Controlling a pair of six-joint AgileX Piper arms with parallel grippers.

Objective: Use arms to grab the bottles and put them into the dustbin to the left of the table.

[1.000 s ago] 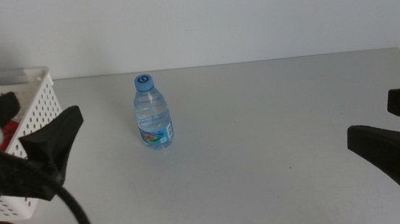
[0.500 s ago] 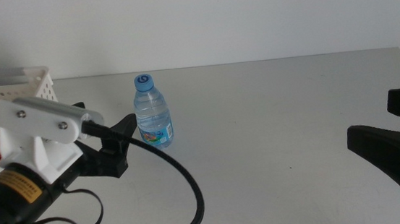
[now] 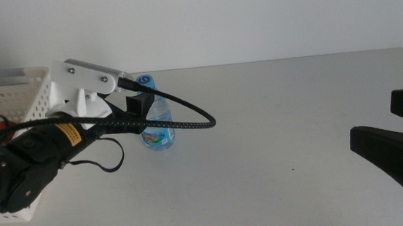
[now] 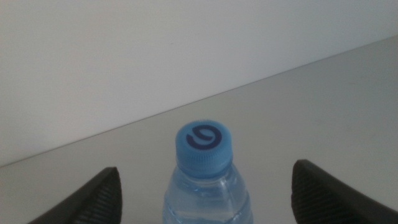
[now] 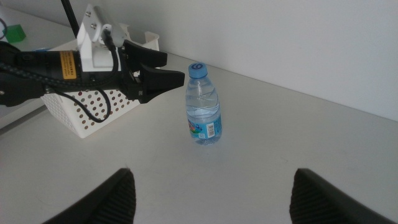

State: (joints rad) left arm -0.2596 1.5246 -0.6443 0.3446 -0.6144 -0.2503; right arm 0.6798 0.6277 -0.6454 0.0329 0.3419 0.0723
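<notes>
Middle cam: high, looking forward and down over the table (image 3: 275, 121) toward the back wall; the left arm (image 3: 37, 160) fills the near-left corner.

Left wrist cam: very close, low, looking level across the table at the back wall; the water bottle (image 4: 205, 174) cap and shoulder fill the centre.

Right wrist cam: farther back, angled down from the table's right side toward its left end.

Shared: water bottle (image 3: 157, 124) (image 5: 203, 106) in all three; dustbin (image 3: 17, 96) (image 5: 93, 102) and left arm (image 5: 81, 65) in middle and right wrist.
</notes>
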